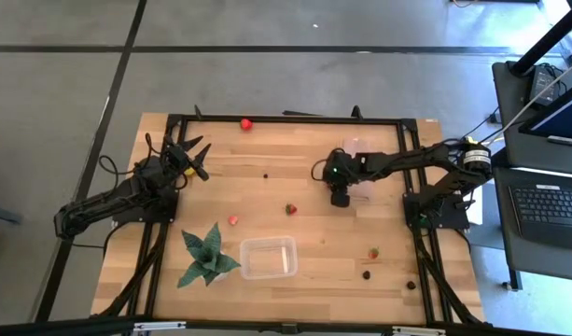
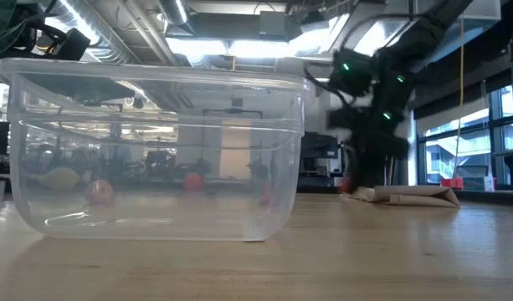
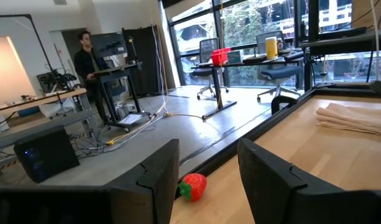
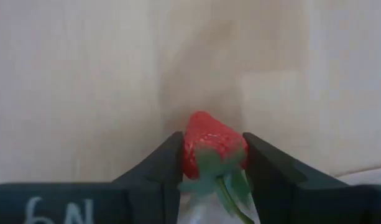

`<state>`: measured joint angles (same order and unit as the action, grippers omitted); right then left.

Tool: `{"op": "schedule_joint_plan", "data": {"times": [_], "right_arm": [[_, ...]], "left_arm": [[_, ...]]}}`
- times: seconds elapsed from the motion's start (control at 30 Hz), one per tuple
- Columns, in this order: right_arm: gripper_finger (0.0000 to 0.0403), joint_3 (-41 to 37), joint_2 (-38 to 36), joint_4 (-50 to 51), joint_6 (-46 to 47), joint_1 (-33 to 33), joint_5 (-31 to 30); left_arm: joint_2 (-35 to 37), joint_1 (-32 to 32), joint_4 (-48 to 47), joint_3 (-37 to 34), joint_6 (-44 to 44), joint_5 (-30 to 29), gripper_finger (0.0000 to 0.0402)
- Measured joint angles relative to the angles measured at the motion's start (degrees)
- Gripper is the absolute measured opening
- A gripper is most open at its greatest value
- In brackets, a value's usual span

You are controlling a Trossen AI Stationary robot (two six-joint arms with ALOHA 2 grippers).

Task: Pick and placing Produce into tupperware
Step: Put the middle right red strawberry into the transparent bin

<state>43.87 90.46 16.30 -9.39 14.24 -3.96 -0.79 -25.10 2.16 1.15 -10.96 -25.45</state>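
R gripper (image 4: 212, 163): fingers closed on a strawberry (image 4: 210, 144), one each side, touching it; green leaves hang down btwn them. Pointing down at the tabletop (image 1: 295, 177), far-right area, just beside the folded beige cloth (image 1: 368, 147).
L gripper (image 1: 194, 161): held over the far-left part of the tabletop, fingers part-open w/ a gap, nothing btwn them. Yellow bit shows by the fingers in the high view, can't tell what it is.
Tupperware (image 1: 268, 258): clear box, near edge, centre; upright, open top. Looks empty from above; blurred red shapes seen thru its walls in the low view.
Plant (image 1: 207, 254): green, spiky, just beside the tupperware on the L-arm side.
Other produce: red piece at far edge (image 1: 246, 123), also in L wrist view past the fingers (image 3: 193, 186); two red pieces mid-tabletop (image 1: 233, 220) and (image 1: 290, 209); red one nearer the R side (image 1: 373, 253); dark berries near the front R corner (image 1: 367, 274), (image 1: 411, 285); tiny dark one further back (image 1: 266, 175).
Room: person (image 3: 87, 59) standing at a desk, well apart from the tabletop.
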Motion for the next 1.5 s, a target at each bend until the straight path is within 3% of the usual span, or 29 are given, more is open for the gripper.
{"op": "schedule_joint_plan", "data": {"times": [0.13,0.4,0.67,0.8,1.03,1.3,1.5], "right_arm": [[0.0154,8.7,0.0,3.1,-0.2,-0.1,1.2],[0.0149,28.1,-0.1,5.5,-0.3,-0.2,11.8],[0.0155,38.3,-0.2,6.2,-2.9,-2.7,23.3],[0.0156,39.9,-0.2,5.7,-1.9,-6.9,22.3],[0.0157,40.1,0.8,2.5,9.0,-15.7,12.3],[0.0151,40.1,8.9,0.7,16.6,-24.7,10.3],[0.0155,40.1,15.2,3.5,17.3,-26.5,8.1]], "left_arm": [[0.0,0.0,0.0,0.0,0.0,0.0,0.0157],[0.0,0.0,0.0,0.0,-0.1,0.0,0.0157],[0.0,0.0,0.0,0.0,-0.1,0.0,0.0157],[0.0,0.0,0.0,0.0,-0.1,0.0,0.0157],[0.0,0.0,0.0,0.0,-0.1,0.0,0.0157],[0.0,0.0,-0.2,0.0,0.1,0.0,0.0157],[0.0,0.0,-0.2,0.0,2.5,0.0,0.0157]]}}
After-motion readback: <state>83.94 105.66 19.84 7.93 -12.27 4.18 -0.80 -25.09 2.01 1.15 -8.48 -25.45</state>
